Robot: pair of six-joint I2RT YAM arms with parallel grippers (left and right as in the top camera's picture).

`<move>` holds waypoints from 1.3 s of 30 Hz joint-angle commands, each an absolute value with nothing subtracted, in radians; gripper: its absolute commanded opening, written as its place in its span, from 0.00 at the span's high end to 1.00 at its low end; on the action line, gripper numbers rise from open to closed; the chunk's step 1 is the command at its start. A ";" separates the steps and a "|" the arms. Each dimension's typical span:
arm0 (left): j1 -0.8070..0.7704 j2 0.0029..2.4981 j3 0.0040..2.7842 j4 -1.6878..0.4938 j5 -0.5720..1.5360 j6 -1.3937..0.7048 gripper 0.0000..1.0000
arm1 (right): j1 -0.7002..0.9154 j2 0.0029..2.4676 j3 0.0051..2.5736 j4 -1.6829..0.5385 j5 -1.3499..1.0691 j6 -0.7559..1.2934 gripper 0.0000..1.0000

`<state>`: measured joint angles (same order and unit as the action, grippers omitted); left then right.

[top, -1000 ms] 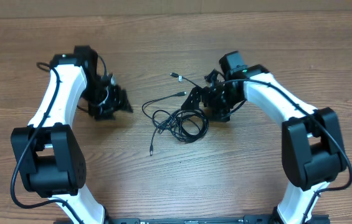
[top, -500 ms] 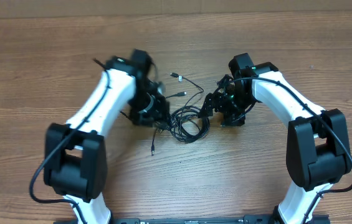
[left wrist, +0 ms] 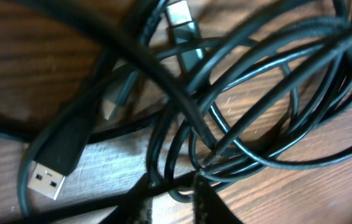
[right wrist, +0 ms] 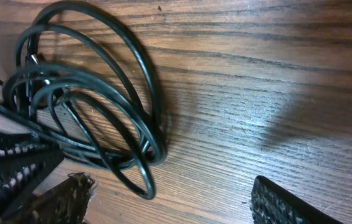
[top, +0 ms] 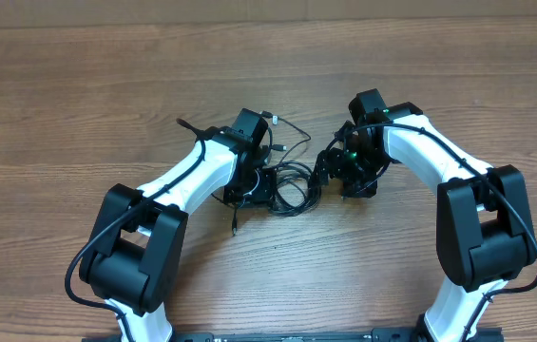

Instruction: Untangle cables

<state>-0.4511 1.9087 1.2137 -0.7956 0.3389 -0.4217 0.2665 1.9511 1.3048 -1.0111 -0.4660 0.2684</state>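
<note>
L arm comes in from the left. L fingers are down on the left edge of the cables, mid-surface. In the L wrist view the tips stand close together w/ only a narrow gap. Black strands cross right at that gap; can't tell if they're pinched or just lying by the tips. A USB plug lies flat to the left of the tips, metal end bare.

Cables = one tangled bunch of loops btwn the two arms. One loose end runs off toward the top, another toward the bottom.

R fingers sit just right of the bunch, spread wide, holding nothing. R wrist view shows a cable loop reaching in btwn them. The loops lie beside one finger, well apart from the other.
</note>
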 commanded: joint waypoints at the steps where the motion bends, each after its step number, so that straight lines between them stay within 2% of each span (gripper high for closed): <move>1: -0.449 1.890 1.202 -0.735 0.330 -0.437 0.80 | 0.272 1.927 1.295 -1.000 -0.482 0.291 0.19; 6: -0.415 1.890 1.239 -0.707 0.396 -0.339 0.83 | 0.294 1.927 1.295 -1.002 -0.545 0.291 0.18; 7: -0.405 1.890 1.252 -0.710 0.429 -0.308 0.85 | 0.300 1.927 1.295 -1.002 -0.544 0.291 0.18; 9: -0.375 1.890 1.285 -0.722 0.519 -0.246 0.96 | 0.315 1.927 1.295 -1.002 -0.544 0.291 0.18; 11: -0.340 1.890 1.320 -0.749 0.590 -0.202 0.96 | 0.329 1.927 1.295 -1.002 -0.544 0.291 0.20; 14: -0.287 1.890 1.376 -0.808 0.629 -0.178 0.96 | 0.355 1.927 1.295 -1.001 -0.544 0.292 0.43; 17: -0.232 1.890 1.418 -0.865 0.629 -0.179 0.96 | 0.380 1.927 1.295 -0.993 -0.544 0.298 0.58; 18: -0.216 1.890 1.423 -0.878 0.630 -0.179 0.96 | 0.391 1.927 1.295 -0.984 -0.543 0.315 0.66; 22: -0.197 1.891 1.421 -0.942 0.612 -0.178 0.95 | 0.412 1.927 1.295 -0.940 -0.543 0.362 0.85; 23: -0.197 1.891 1.420 -0.965 0.596 -0.178 0.92 | 0.415 1.927 1.295 -0.923 -0.543 0.377 0.89; 25: -0.204 1.891 1.420 -1.005 0.572 -0.178 0.77 | 0.417 1.927 1.295 -0.891 -0.544 0.407 0.96; 27: -0.217 1.891 1.414 -1.036 0.555 -0.178 0.57 | 0.417 1.927 1.295 -0.855 -0.544 0.433 0.96; 28: -0.224 1.891 1.409 -1.047 0.549 -0.177 0.53 | 0.417 1.927 1.295 -0.839 -0.544 0.446 0.96; 30: -0.242 1.891 1.391 -1.054 0.548 -0.152 0.52 | 0.413 1.927 1.295 -0.798 -0.595 0.449 0.96; 35: -0.303 1.891 1.327 -1.013 0.548 -0.146 0.51 | 0.373 1.927 1.295 -0.646 -1.019 0.445 0.96; 39: -0.331 1.891 1.274 -0.920 0.540 -0.171 0.49 | 0.348 1.927 1.295 -0.618 -1.102 0.446 0.96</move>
